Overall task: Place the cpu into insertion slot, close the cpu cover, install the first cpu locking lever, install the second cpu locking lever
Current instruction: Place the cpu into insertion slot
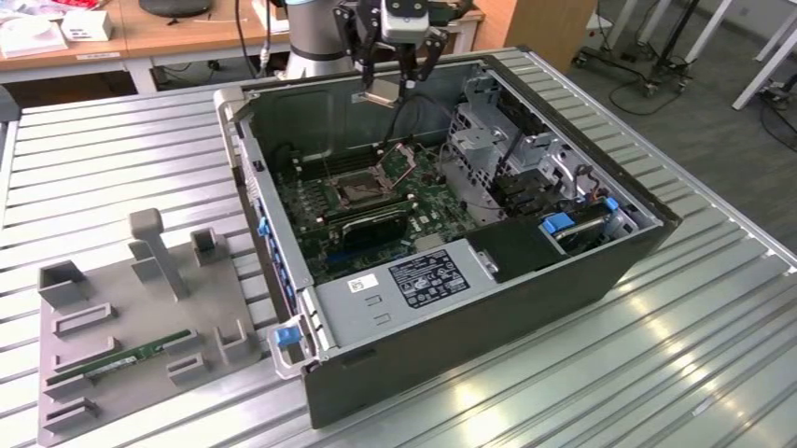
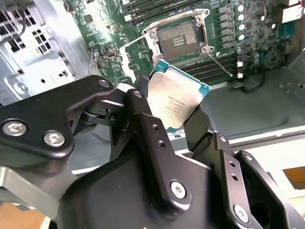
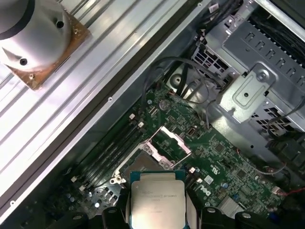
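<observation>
While the cpu [image 1: 380, 93] hangs high over the open computer case [image 1: 498, 317] in the exterior view, the jaws are clenched on two opposite edges of it. The chip is well apart from the motherboard [image 1: 430, 219]. The insertion slot [image 1: 355, 193] lies at about 6 o'clock of the chip, bare, with the cpu cover [image 1: 398, 161] swung up at the slot's 1 o'clock. The case rests on the ribbed metal desk [image 1: 697, 355].

In the second wrist view, the cpu [image 2: 177, 98] sits tilted between the black fingers [image 2: 147, 129], its metal top toward the camera. Beyond it the insertion slot [image 2: 183, 40] stands open with its contact field uncovered. What looks like a thin lever [image 2: 221, 63] sits free at the slot's side.

In the first wrist view, the cpu [image 3: 157, 202] overlaps the near edge of the insertion slot [image 3: 138, 164], and the raised cpu cover [image 3: 170, 141] stands just past it.

By my reading, the placing is only at its approach. The chip should be brought level and squared to the slot's frame, with its corner marks matched to the slot. It should then be lowered straight, never slid, because the contacts look easy to bend. The edge grip leaves the underside free, which helps. The fingers need to pass clear of the raised cover and the lever, and the grip should let go only once the chip lies flat inside the frame.
</observation>
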